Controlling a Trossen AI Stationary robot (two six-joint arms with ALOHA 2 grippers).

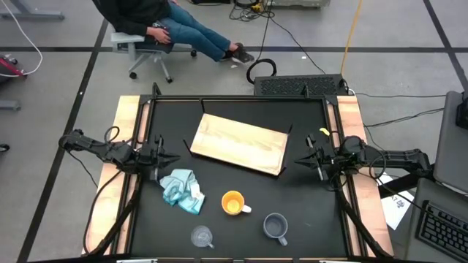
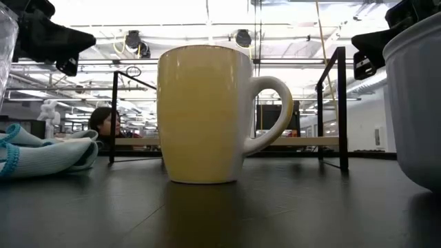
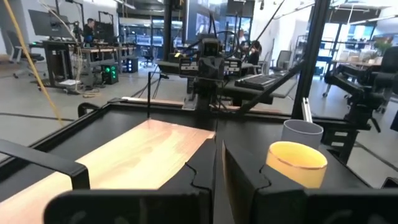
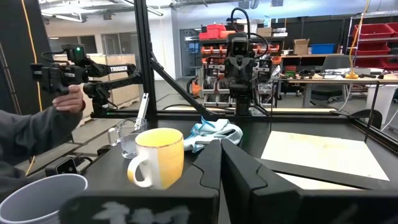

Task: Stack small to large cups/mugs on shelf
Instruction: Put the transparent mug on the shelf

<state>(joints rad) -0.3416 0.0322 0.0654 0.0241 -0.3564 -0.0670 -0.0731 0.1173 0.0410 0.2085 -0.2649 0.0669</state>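
Evidently nothing is stacked yet: the glass cup (image 1: 202,236), orange mug (image 1: 233,203) and grey-blue mug (image 1: 276,227) stand apart near the bench's front edge (upright, within reach), the shelf (image 1: 239,144) bare behind, while left gripper (image 1: 170,158) and right gripper (image 1: 301,159) wait at the sides, jaws together.

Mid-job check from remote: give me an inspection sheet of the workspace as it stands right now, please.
Surface: black tabletop, bare apart from the items below.
Job's things: flat light wooden board lies at the far middle, nothing on it. Orange mug with white handle, grey-blue handled mug and small clear glass cup stand apart near the front edge, all upright.
Clutter: crumpled light blue cloth left of the orange mug.
Grippers: left gripper shut, holding nothing, at the left edge; right gripper shut, holding nothing, at the right edge.
Cables: black and yellow cables on the floor beyond the table.
Surroundings: seated person behind the table.
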